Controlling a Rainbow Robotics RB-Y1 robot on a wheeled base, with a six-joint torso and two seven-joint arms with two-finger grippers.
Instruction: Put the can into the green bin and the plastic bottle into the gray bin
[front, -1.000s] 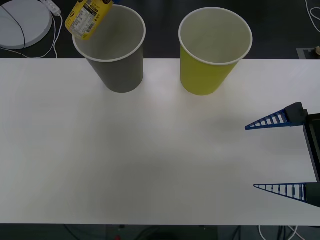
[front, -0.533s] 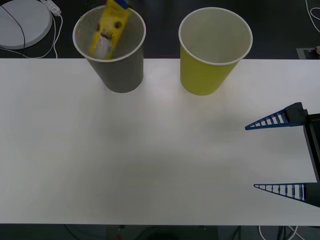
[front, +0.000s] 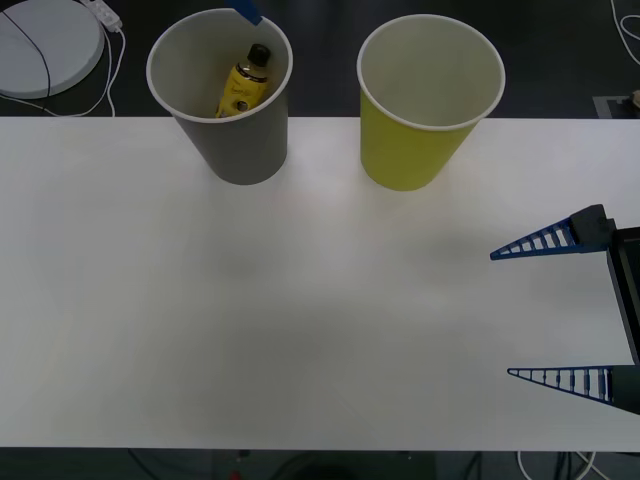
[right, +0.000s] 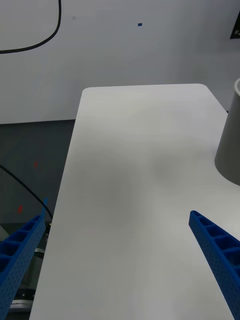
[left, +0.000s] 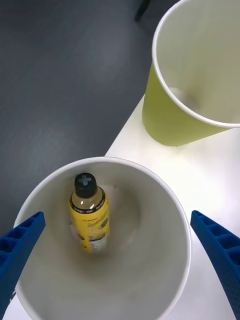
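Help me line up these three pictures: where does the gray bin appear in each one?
Front view: gray bin stands at the table's far edge, upper left, holding the plastic bottle.
Left wrist view: it sits in the lower half, directly under the open left gripper.
Right wrist view: a slice of its wall at the right edge.
Shared landmark: the white table.

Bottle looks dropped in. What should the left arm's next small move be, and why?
Probably lift the left gripper up and away from the gray bin. Its fingers are open above the rim, and the plastic bottle already lies inside, leaning on the wall. The right gripper waits open at the table's right edge.
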